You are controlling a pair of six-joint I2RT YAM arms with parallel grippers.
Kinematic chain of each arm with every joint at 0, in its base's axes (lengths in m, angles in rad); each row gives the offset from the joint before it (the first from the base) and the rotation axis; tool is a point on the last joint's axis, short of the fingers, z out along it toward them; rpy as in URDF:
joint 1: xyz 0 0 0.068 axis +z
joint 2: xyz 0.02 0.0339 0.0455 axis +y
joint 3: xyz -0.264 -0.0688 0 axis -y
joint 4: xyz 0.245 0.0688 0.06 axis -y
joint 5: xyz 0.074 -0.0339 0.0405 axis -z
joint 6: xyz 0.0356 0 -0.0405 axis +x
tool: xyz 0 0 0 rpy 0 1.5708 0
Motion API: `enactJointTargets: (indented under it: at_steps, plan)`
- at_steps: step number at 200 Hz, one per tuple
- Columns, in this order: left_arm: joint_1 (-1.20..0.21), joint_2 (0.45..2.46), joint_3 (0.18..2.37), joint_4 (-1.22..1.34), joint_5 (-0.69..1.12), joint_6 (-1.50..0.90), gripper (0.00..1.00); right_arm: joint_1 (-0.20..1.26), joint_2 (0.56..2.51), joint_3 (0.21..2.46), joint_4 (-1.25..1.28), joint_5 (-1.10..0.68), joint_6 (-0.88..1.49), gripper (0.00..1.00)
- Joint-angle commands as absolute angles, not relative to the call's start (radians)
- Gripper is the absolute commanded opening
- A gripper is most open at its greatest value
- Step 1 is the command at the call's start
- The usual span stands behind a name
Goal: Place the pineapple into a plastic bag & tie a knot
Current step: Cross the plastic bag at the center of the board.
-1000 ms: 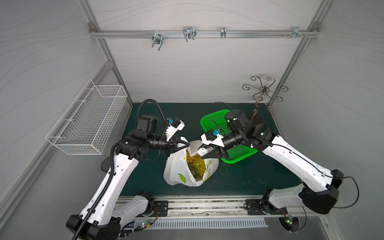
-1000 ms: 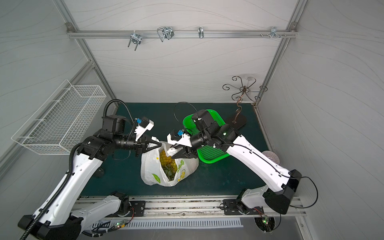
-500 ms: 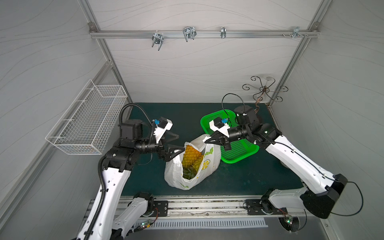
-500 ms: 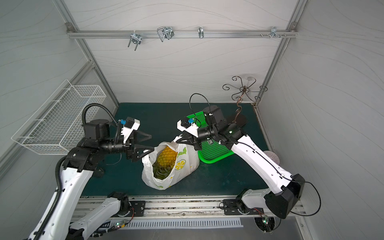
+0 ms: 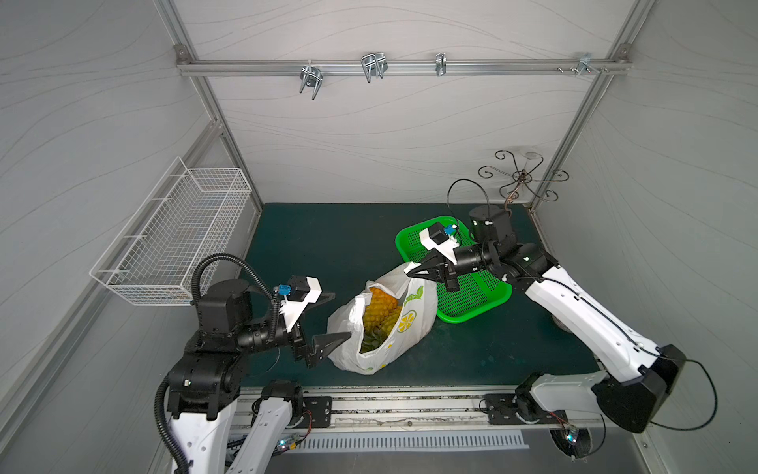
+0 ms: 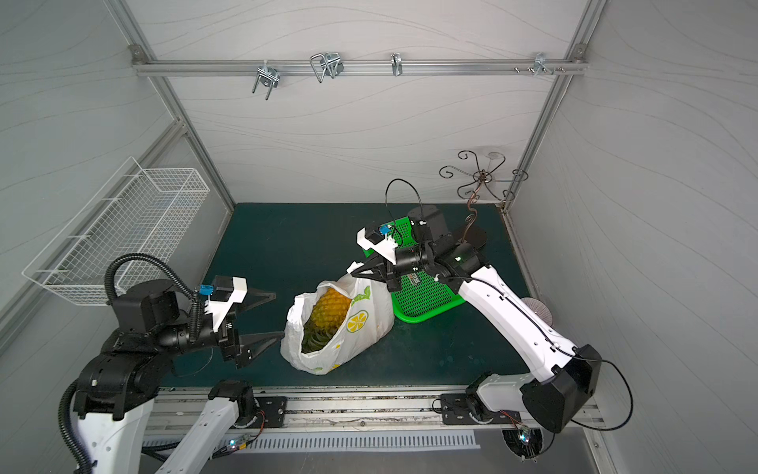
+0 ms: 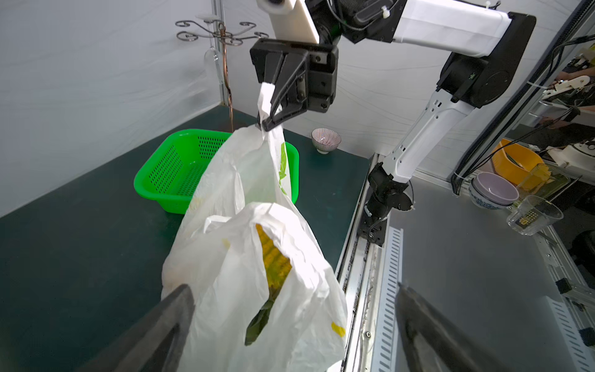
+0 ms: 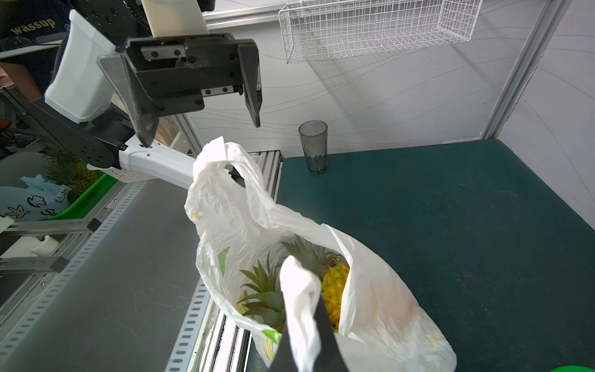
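The white plastic bag (image 5: 404, 328) (image 6: 361, 328) lies on the green mat with its mouth open, and the pineapple (image 5: 379, 314) (image 6: 328, 310) (image 8: 335, 283) sits inside. My right gripper (image 5: 408, 271) (image 6: 352, 271) (image 7: 266, 124) (image 8: 309, 309) is shut on one bag handle (image 7: 265, 96) and holds it up over the tray's edge. The other handle (image 8: 219, 154) (image 7: 257, 212) stands loose. My left gripper (image 5: 341, 314) (image 6: 279, 314) (image 7: 293, 286) (image 8: 202, 132) is open just left of the bag and holds nothing. No knot is in view.
A green perforated tray (image 5: 471, 295) (image 7: 174, 170) stands right behind the bag. A wire basket (image 5: 180, 234) hangs on the left wall. A metal stand (image 5: 523, 178) is in the back right corner, a small bowl (image 7: 325, 140) on the mat's right side, a grey tumbler (image 8: 313, 146) at its left.
My left gripper opened, let go of its handle and drew back to the left. My right gripper shut on the other handle and pulled it toward the tray; the bag's mouth spread open.
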State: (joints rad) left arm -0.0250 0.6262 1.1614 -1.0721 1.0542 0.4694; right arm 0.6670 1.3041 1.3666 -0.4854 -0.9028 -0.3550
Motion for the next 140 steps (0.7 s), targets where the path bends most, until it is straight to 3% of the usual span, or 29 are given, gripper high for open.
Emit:
enactJointTargets:
  at_steps: [1,51,94,140]
  plan:
    - [-0.021,0.659,1.114,-1.15,1.056,0.636,0.99,0.662,1.271,1.371,-0.459,-0.942,-0.341,0.0]
    - [-0.075,0.718,1.047,-0.901,1.069,0.616,0.99,0.662,1.261,1.374,-0.485,-0.942,-0.348,0.0]
    - [-0.265,0.788,1.049,-0.892,0.99,0.62,0.99,0.662,1.265,1.383,-0.495,-0.942,-0.36,0.0]
    - [-0.276,0.815,1.015,-0.747,0.999,0.635,0.99,0.662,1.268,1.388,-0.501,-0.954,-0.356,0.0]
